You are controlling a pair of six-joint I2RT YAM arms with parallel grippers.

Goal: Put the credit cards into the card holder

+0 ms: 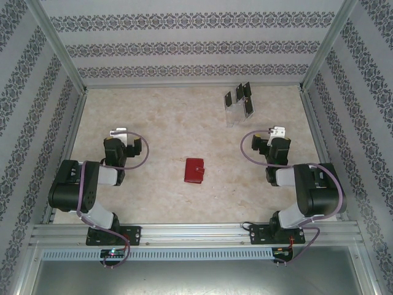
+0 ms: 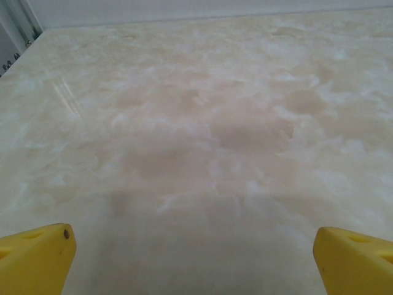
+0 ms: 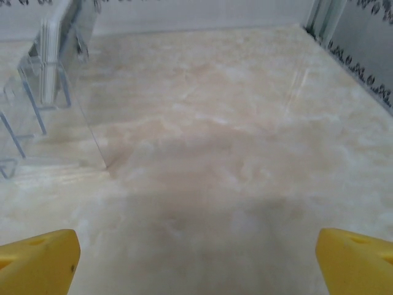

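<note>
The red card holder [image 1: 194, 170] lies flat on the counter [image 1: 159, 123], between the two arms. The credit cards [image 1: 248, 108] stand in a clear rack [image 3: 58, 55] (far side, toward the right). The left gripper [image 2: 195, 258] and right gripper [image 3: 196, 261] have their jaws wide apart and empty.

The table [image 1: 159, 123] has a pale beige, marbled top. A small red wallet [image 1: 194, 170] lies flat near its middle. Well apart, toward the far right, stands a clear plastic rack [image 1: 234, 115] with dark cards [image 1: 239, 97] upright in it.
</note>
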